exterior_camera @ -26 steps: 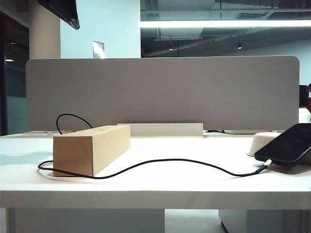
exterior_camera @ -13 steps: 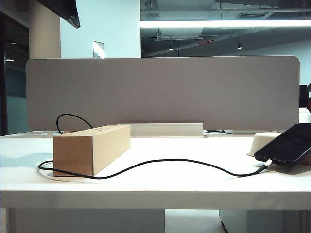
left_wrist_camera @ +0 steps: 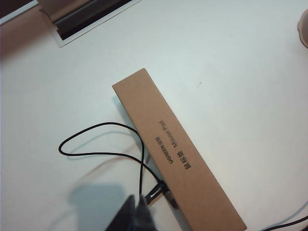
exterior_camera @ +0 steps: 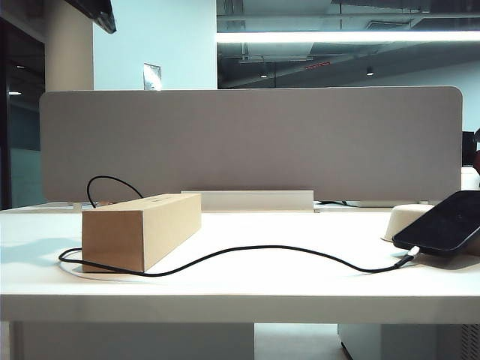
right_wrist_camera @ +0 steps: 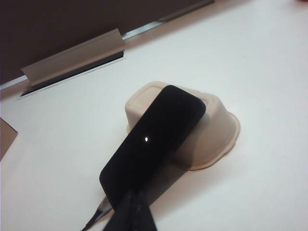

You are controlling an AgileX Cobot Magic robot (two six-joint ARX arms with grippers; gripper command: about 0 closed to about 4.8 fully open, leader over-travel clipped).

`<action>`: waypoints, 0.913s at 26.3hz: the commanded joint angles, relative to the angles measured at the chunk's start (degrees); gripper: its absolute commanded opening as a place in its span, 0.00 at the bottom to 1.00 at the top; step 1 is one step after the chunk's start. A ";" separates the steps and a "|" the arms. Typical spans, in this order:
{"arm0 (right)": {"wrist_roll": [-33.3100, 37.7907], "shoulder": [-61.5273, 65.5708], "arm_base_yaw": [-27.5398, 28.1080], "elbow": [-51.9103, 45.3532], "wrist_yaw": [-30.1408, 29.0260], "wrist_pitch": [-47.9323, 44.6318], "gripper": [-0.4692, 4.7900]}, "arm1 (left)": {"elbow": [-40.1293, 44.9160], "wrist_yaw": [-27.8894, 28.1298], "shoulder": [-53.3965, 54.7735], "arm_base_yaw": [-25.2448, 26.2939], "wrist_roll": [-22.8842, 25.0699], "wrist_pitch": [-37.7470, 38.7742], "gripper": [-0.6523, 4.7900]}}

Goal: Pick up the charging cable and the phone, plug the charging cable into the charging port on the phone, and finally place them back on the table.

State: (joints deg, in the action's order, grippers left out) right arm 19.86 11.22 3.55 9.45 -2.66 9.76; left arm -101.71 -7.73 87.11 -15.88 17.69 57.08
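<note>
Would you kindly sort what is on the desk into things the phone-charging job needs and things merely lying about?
Job:
- cable
- phone, leaning on the tray
- table

Lying about:
- cardboard box
- beige tray, upside down
- grey divider

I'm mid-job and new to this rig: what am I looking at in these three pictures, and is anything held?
It is a two-armed robot. One camera faces the white table from the front; one sits on each wrist. The left gripper is shut above a cardboard box, holding nothing. The right gripper is shut and empty above the phone, which leans on an upturned beige tray. The charging cable runs across the table to the phone's lower edge, apparently plugged in.
</note>
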 commanded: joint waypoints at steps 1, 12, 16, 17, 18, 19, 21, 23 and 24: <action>0.04 -3.76 0.00 -1.57 -0.02 -1.42 0.09 | -0.26 0.15 -1.31 0.00 -0.33 -0.11 0.11; 0.02 -11.23 0.00 -3.54 -0.26 0.50 0.09 | -0.28 0.02 -1.66 -0.04 -0.70 -0.04 0.11; 0.02 -11.23 0.00 -5.20 -0.26 -0.35 0.09 | -0.26 0.02 -1.73 -0.11 -0.81 0.33 0.11; 0.02 -11.23 0.00 -5.79 -0.26 -0.85 0.09 | -0.26 0.02 -1.73 -0.11 -0.79 0.52 0.11; 0.02 -11.23 0.00 -6.32 -0.26 -1.38 0.09 | -0.28 0.04 -1.73 -0.11 -0.79 0.74 0.11; 0.02 -11.23 0.00 -6.97 -0.26 -1.97 0.09 | -0.28 0.04 -1.73 -0.11 -0.79 0.92 0.11; 0.00 -11.23 0.00 -8.33 -0.37 -4.37 0.09 | -0.28 0.04 -1.73 -0.11 -0.76 1.18 0.11; -0.20 -11.23 0.00 -9.11 -0.68 -7.34 0.09 | -0.28 0.04 -1.73 -0.11 -0.76 1.20 0.11; -0.48 -11.23 0.00 -9.33 -0.70 -8.33 0.09 | -0.28 0.04 -1.73 -0.11 -0.76 1.22 0.11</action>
State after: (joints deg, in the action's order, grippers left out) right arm 19.86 0.10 3.53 0.43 -3.16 5.15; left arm -101.73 -7.49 85.78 -15.97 16.99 58.26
